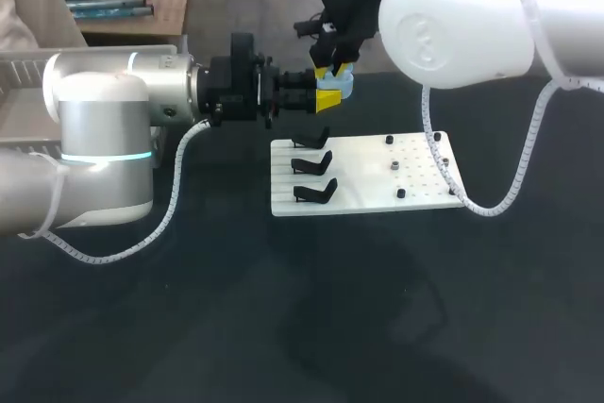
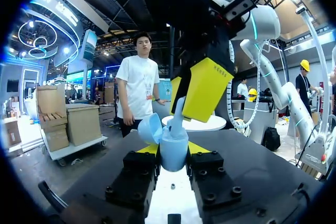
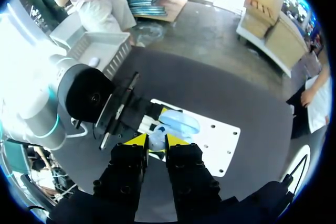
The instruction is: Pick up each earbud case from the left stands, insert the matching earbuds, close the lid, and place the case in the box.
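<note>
A light blue earbud case (image 1: 345, 88) hangs above the table's far middle, lid (image 2: 151, 127) open, with my left gripper (image 1: 328, 99) shut on its body (image 2: 174, 150) from the side. My right gripper (image 1: 335, 70) comes down onto it at a slant, shut on a light blue earbud (image 2: 179, 113) whose stem goes into the open case. In the right wrist view the earbud (image 3: 156, 136) sits between my yellow fingertips (image 3: 137, 140), with the open case (image 3: 181, 121) just ahead. Whether the earbud is seated I cannot tell.
Below the grippers lies a white board (image 1: 363, 197) with three empty black stands (image 1: 313, 164) on its left side and small black pegs (image 1: 401, 193) on its right. A grey box (image 3: 100, 46) stands at the table's far left. A cable (image 1: 491, 207) droops beside the board.
</note>
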Controlling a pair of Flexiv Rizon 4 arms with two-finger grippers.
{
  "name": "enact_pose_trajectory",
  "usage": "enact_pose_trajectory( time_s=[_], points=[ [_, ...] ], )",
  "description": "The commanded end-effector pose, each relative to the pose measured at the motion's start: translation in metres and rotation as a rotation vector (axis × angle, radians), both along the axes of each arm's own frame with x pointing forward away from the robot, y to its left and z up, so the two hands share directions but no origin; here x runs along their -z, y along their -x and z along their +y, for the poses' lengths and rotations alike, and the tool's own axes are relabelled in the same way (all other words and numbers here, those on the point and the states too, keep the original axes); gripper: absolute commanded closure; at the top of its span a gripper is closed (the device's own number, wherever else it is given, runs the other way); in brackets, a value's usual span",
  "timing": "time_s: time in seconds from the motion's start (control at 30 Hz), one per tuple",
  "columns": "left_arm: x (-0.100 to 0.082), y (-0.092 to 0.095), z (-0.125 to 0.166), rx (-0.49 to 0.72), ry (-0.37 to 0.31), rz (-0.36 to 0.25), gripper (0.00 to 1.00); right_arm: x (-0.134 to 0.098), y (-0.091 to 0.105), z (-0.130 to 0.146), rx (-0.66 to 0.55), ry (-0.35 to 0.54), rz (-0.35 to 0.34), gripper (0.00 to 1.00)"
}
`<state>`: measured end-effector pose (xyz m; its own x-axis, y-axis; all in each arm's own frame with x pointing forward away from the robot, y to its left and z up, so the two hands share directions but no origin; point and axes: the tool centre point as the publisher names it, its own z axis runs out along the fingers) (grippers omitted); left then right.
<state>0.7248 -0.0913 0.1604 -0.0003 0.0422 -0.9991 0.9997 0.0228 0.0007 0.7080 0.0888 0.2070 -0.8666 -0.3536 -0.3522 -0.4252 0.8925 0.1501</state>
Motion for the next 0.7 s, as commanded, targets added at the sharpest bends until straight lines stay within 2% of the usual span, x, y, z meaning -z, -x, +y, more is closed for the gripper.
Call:
enact_pose_trajectory(
  time_s=[0.03, 0.7],
  points=[
    [0.0004, -0.0002, -0.0002, -0.001, 0.002, -0.001, 1.0, 0.0014, -0.0007, 0.0, 0.002, 0.001, 0.0, 1.0],
    [0.0004, -0.0002, -0.0002, -0.001, 0.002, -0.001, 1.0, 0.0005, -0.0038, -0.0018, 0.009, 0.006, -0.007, 1.0]
  ],
)
